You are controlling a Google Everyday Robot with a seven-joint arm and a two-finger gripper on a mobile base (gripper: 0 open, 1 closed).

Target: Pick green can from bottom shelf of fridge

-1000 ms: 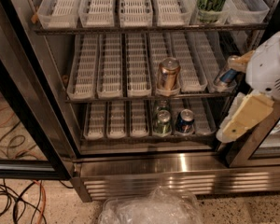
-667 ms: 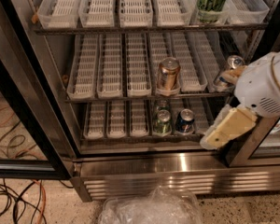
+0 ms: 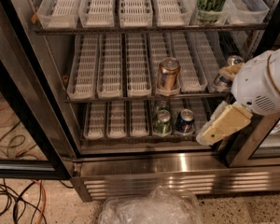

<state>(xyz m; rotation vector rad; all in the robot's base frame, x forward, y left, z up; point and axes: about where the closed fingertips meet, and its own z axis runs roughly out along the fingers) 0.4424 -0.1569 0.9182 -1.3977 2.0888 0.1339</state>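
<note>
Looking into the fridge (image 3: 177, 164), we noted the green can (image 3: 162, 123) upright at the front of a white lane tray on the bottom shelf (image 3: 116, 120). A second green can (image 3: 161, 105) sat just behind it, and a dark blue can (image 3: 185, 121) just beside it on the right. The lanes held the cans in file, so we judged the front one the reachable pick. The tool (image 3: 213, 132) hung low at the right, near the blue can and apart from the green one. It was open. We judged any approach had to clear the blue can.
</note>
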